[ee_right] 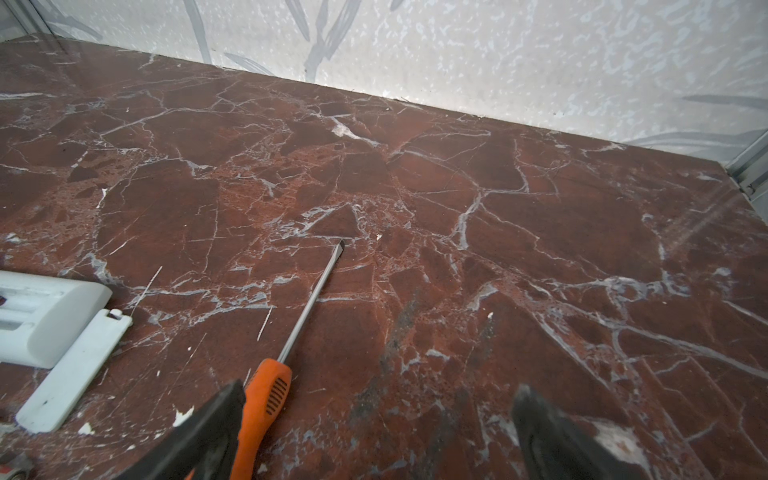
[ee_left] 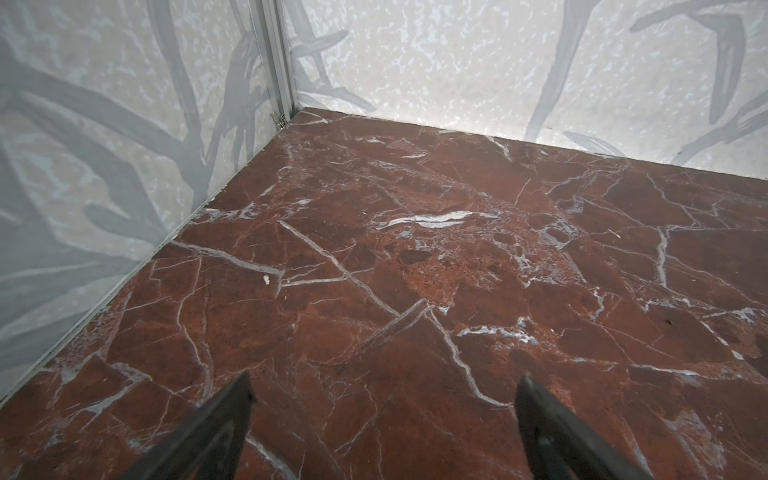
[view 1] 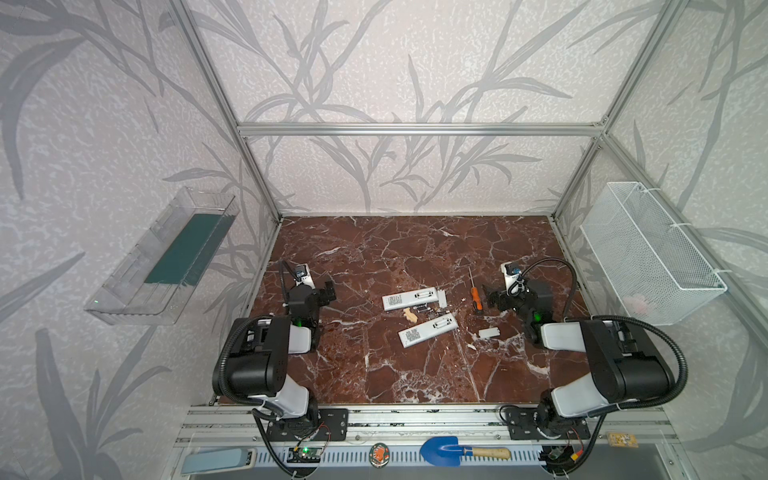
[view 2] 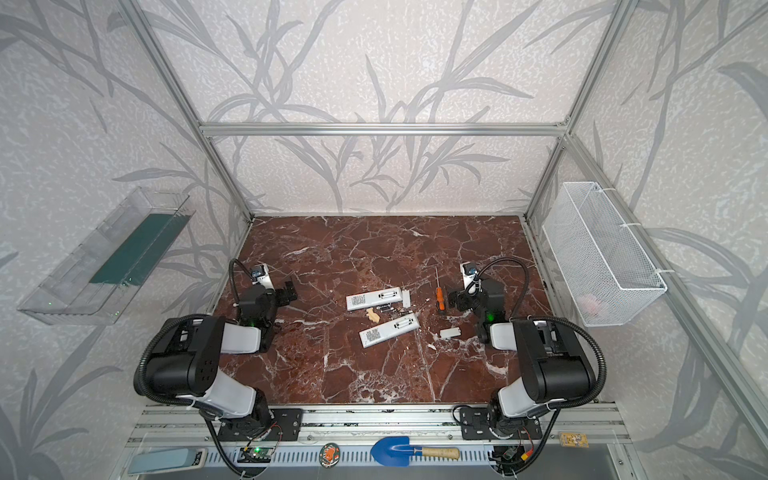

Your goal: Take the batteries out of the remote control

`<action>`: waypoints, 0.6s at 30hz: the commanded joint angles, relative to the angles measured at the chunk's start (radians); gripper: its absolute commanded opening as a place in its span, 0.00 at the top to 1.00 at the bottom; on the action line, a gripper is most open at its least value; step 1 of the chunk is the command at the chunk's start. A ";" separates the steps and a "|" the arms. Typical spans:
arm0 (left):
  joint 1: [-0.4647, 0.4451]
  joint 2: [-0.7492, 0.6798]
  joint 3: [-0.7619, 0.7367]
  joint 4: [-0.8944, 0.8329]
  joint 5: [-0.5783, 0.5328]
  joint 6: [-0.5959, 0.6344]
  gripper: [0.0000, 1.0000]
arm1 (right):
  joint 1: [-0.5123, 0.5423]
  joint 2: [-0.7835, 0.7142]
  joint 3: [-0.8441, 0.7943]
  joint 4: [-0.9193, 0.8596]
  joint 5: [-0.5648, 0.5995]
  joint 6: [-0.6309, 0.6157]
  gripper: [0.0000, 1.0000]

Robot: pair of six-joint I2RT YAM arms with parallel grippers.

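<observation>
Your batteries [view 1: 424, 309] lie loose on the desk [view 1: 374, 249] between the far remote [view 1: 409, 300] and near remote [view 1: 428, 330], covers [view 1: 490, 332] off. You look about done; any cell left inside is too small to tell. Both the left claw [view 1: 328, 291] and right claw [view 1: 492, 297] gape wide, empty.

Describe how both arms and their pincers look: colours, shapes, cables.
Both the left arm and right arm have bulky black joint housings joined by white shell links. A black corrugated hose loops along each, and a small green light glows near each wrist. The left pincer and right pincer have black, tapering fingers.
</observation>
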 commanded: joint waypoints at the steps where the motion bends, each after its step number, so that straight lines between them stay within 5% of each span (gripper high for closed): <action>1: 0.004 -0.001 0.002 0.039 -0.011 -0.003 0.01 | -0.007 0.004 0.016 0.023 -0.003 0.001 0.01; 18: -0.002 -0.001 0.008 0.027 -0.023 -0.001 0.01 | -0.007 0.004 0.016 0.025 -0.001 0.001 0.01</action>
